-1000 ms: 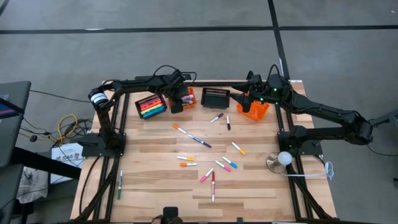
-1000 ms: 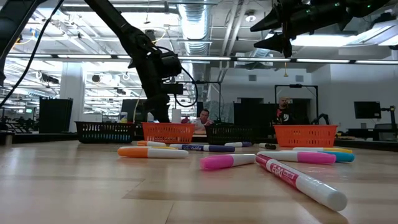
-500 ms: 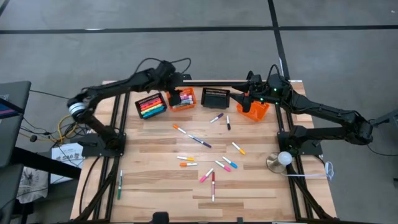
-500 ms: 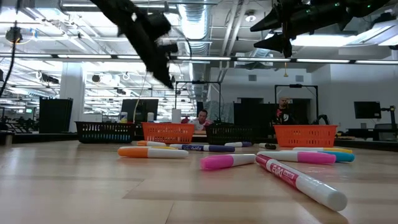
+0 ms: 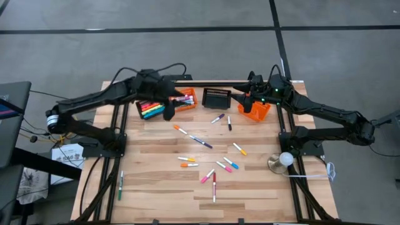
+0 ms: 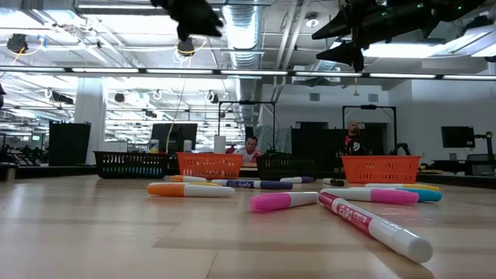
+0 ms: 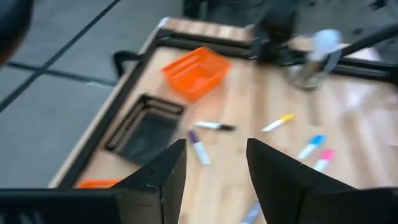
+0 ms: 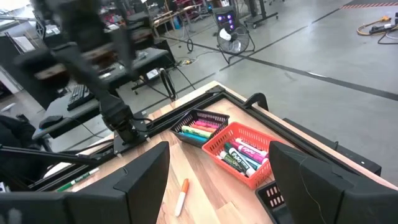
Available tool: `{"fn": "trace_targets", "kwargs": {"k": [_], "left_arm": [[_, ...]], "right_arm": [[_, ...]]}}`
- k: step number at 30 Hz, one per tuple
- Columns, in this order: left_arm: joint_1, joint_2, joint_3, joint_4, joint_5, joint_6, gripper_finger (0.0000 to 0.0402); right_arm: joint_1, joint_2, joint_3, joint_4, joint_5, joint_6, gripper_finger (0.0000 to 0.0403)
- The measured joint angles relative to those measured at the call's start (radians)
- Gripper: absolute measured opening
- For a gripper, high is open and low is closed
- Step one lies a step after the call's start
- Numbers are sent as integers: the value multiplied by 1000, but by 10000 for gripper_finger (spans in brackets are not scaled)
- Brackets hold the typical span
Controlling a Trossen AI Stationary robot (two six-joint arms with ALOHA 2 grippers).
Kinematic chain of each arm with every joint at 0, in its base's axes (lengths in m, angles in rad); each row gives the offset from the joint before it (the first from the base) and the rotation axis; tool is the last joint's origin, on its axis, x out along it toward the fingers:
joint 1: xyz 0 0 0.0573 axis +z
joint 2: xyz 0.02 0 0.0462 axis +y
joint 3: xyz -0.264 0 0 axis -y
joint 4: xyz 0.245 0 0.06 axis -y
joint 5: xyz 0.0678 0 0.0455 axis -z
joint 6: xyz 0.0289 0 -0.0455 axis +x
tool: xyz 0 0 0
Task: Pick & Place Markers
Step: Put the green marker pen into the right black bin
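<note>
Partly done: some markers point(image 5: 150, 109) binned in black basket point(image 5: 152, 106) and orange basket point(image 5: 183, 99) at table's far edge, about a dozen loose on table point(image 5: 162, 187); left gripper point(image 5: 169, 112) spread, empty, above baskets; right gripper point(image 5: 248, 101) spread, empty, over right orange basket point(image 5: 255, 110).

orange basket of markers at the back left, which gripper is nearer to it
Left. The left gripper is right beside the orange basket, just off its near left corner. The right gripper is far off to the right, by the other orange basket.
</note>
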Motion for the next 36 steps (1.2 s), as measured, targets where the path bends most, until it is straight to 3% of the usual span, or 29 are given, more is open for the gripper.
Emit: {"fn": "trace_targets", "kwargs": {"k": [15,22,28,36], "left_arm": [[-313,-23,-27,-31,-25,-176,141],[-384,-22,-161,-43,-102,-476,134],[-450,-22,-280,-61,-109,-757,124],[-563,-22,-374,-77,-108,-983,107]], "right_arm": [[0,0,0,-11,0,-8,265],[0,0,0,-34,0,-8,265],[0,0,0,-45,0,-8,265],[0,0,0,-102,0,-8,265]]}}
